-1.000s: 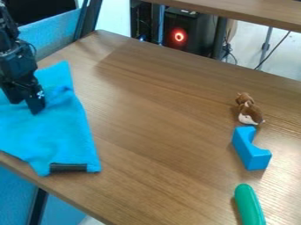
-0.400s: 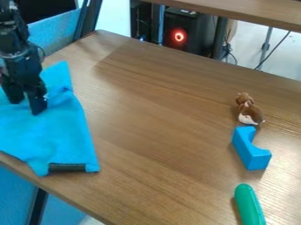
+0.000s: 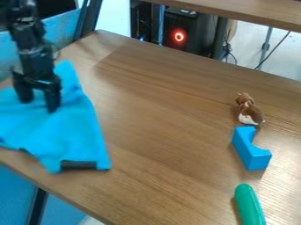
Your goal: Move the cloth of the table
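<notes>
Cloth on the slide, gripper right over it!

And there it goes, blue and rumpled at the left end of the table, its lower hem with the dark strip now farther right than a moment ago. The gripper has shifted the same way, pointing down into the upper part of the fabric, its two fingers spread with blue showing between them. Whether any fold is caught at the tips, I can't quite make out from here. Farther out, over on the right, a brown-and-white toy animal sits just beside the blue block, with the green rounded toy nearer the camera, all well apart from the action.

So the step in hand, by my reading, is the drag itself, and it looks early: the whole cloth is close to the left edge. Next it calls for steady downward contact or a firm pinch, then a smooth sideways pull. Lift too soon, and the cloth could simply drop away.
</notes>
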